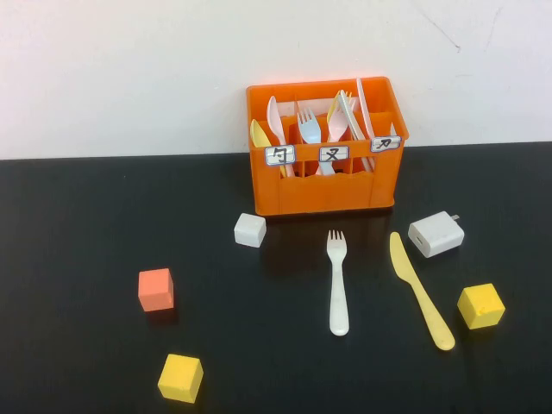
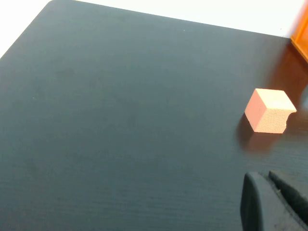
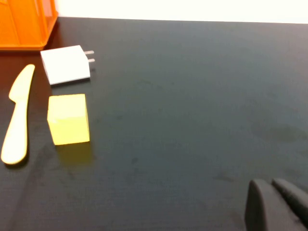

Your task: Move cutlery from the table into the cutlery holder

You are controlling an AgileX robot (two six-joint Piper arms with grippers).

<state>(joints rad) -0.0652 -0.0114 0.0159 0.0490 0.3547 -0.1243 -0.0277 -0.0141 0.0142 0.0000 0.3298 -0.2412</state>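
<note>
A white plastic fork (image 1: 337, 280) lies on the black table (image 1: 78, 216) in front of the orange cutlery holder (image 1: 323, 185), tines toward it. A pale yellow knife (image 1: 420, 289) lies to its right and also shows in the right wrist view (image 3: 18, 115). The holder has several forks, spoons and knives standing in it. Neither arm shows in the high view. My left gripper (image 2: 263, 177) is shut and empty above bare table near an orange cube (image 2: 268, 110). My right gripper (image 3: 269, 184) is shut and empty, well to the right of the knife.
A white charger block (image 1: 435, 234) sits right of the holder's front. A small white cube (image 1: 250, 229) sits at the holder's left front corner. An orange cube (image 1: 156, 289) and a yellow cube (image 1: 180, 378) lie at the left front. Another yellow cube (image 1: 480, 305) lies right of the knife.
</note>
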